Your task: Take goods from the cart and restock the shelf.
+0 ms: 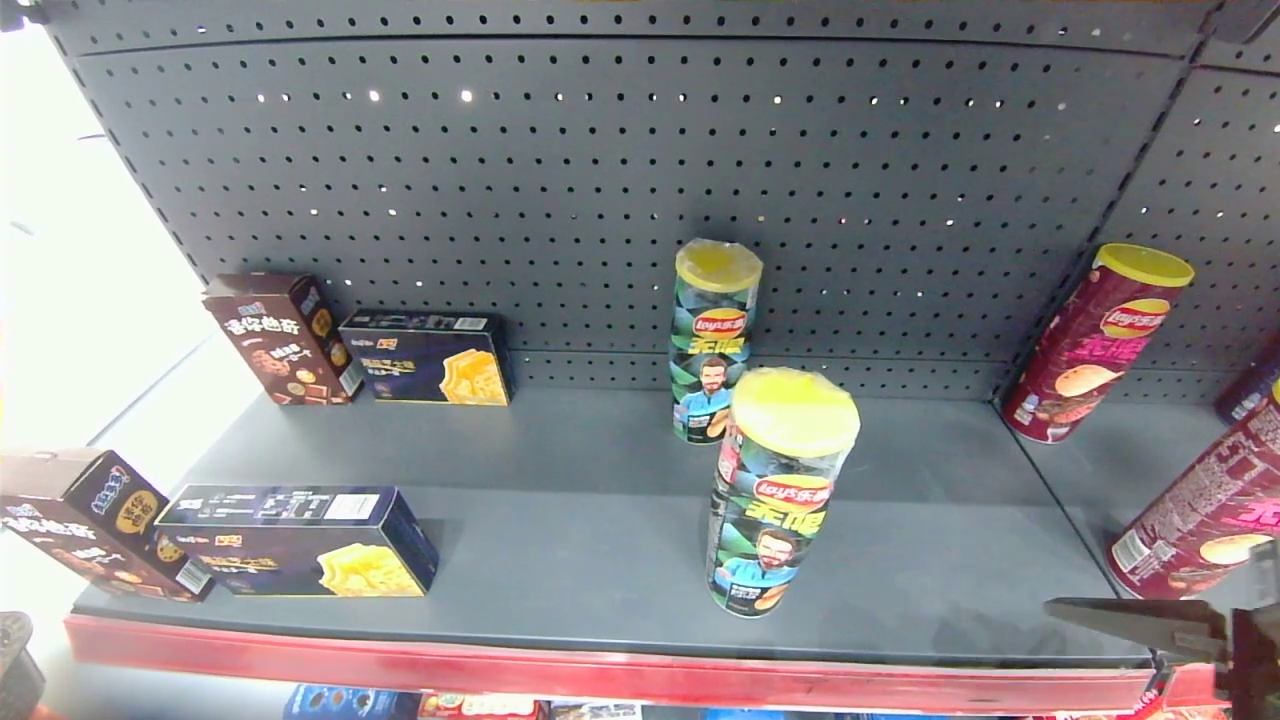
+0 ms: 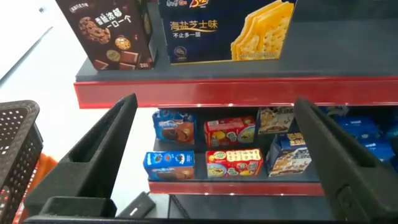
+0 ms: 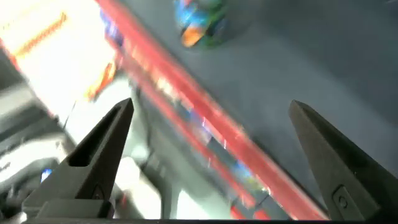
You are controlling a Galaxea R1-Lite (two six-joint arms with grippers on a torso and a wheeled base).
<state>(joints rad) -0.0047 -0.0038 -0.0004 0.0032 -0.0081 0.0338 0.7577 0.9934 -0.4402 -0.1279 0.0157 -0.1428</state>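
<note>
Right gripper [image 3: 211,104] low by shelf's [image 1: 600,560] red front edge, fingers spread, empty. Left gripper [image 2: 216,102] before shelf front, fingers also spread, empty. Front green chip can [image 1: 775,490] upright mid-shelf. 2nd green can [image 1: 712,340] just behind, near pegboard [image 1: 560,200].

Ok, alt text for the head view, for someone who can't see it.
A dark shelf with a red front edge holds two upright green chip cans mid-shelf, four snack boxes at left, maroon cans at right. The right gripper shows at the lower right corner.
</note>
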